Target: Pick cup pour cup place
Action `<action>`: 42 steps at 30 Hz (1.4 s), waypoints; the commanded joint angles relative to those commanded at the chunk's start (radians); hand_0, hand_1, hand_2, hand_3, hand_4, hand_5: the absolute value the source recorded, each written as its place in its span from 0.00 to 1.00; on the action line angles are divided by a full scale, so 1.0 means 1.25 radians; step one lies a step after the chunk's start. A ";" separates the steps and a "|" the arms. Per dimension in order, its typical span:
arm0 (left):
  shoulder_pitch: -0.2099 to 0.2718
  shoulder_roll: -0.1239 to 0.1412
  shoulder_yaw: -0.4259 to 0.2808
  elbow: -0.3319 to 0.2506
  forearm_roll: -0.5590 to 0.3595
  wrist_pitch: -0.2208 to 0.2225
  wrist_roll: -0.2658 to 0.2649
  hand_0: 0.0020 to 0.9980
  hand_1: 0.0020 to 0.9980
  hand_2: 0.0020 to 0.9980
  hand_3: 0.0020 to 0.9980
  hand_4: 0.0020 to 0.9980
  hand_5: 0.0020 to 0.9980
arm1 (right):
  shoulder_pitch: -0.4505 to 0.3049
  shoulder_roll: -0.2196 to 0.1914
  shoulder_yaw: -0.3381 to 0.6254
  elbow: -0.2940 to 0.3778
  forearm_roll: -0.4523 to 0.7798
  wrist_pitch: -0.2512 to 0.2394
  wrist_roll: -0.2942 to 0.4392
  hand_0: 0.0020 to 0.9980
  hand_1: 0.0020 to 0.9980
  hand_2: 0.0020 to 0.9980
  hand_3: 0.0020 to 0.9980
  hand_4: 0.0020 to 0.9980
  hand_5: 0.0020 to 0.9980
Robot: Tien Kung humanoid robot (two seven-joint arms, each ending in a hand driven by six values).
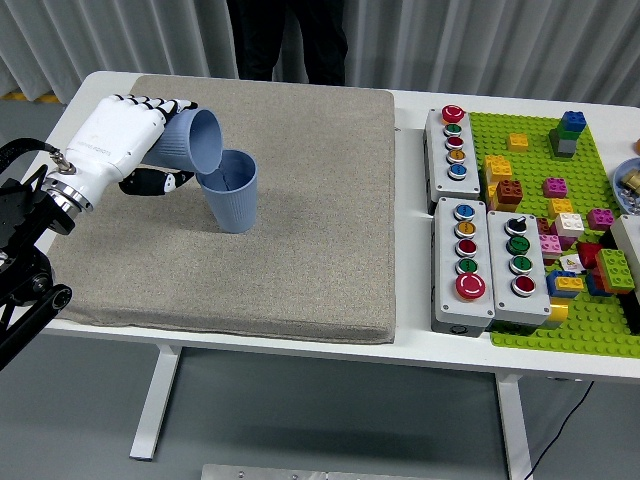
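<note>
My left hand (150, 140) is shut on a blue ribbed cup (188, 144) and holds it tilted on its side, mouth facing right and down. Its rim hangs over the open top of a second blue ribbed cup (232, 197), which stands upright on the grey mat (300, 220). The two cups touch or nearly touch at the rims. I cannot see anything inside either cup. My right hand is out of view.
Three grey button boxes (452, 142) (465, 262) (520, 265) lie right of the mat. A green baseplate (590, 330) with several loose bricks fills the far right. A person in dark clothes (290, 40) stands at the table's far side.
</note>
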 joint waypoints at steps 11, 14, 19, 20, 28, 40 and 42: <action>-0.030 0.032 0.030 -0.001 0.000 -0.003 0.006 0.57 0.62 0.74 0.77 0.53 0.03 | -0.002 0.000 -0.002 0.000 0.005 -0.001 0.001 0.68 0.68 0.69 0.65 0.45 0.18; -0.038 0.036 0.041 -0.002 0.000 -0.005 0.011 0.57 0.62 0.74 0.76 0.53 0.03 | -0.002 0.000 -0.001 0.000 0.004 -0.001 0.001 0.68 0.68 0.69 0.65 0.45 0.18; -0.041 0.037 0.046 -0.004 0.000 -0.006 0.019 0.57 0.62 0.74 0.76 0.53 0.02 | -0.003 0.001 -0.002 0.000 0.006 -0.001 0.001 0.69 0.68 0.69 0.65 0.45 0.18; -0.041 0.037 0.046 -0.004 0.000 -0.007 0.020 0.57 0.62 0.74 0.76 0.53 0.02 | -0.003 0.002 -0.002 0.000 0.006 -0.001 0.001 0.69 0.68 0.69 0.65 0.45 0.18; -0.036 0.036 0.046 -0.003 0.000 -0.017 0.029 0.57 0.62 0.74 0.76 0.53 0.02 | -0.009 0.003 0.000 0.000 0.001 0.000 -0.001 0.69 0.68 0.69 0.65 0.45 0.18; -0.038 0.035 0.043 -0.003 0.000 -0.020 0.033 0.58 0.62 0.74 0.76 0.52 0.00 | -0.007 0.003 -0.001 0.000 0.005 0.000 0.000 0.68 0.68 0.69 0.65 0.45 0.18; -0.038 0.036 0.042 -0.004 0.000 -0.019 0.033 0.58 0.62 0.74 0.76 0.51 0.00 | -0.007 0.003 0.000 0.000 0.004 0.000 0.000 0.68 0.68 0.69 0.65 0.45 0.18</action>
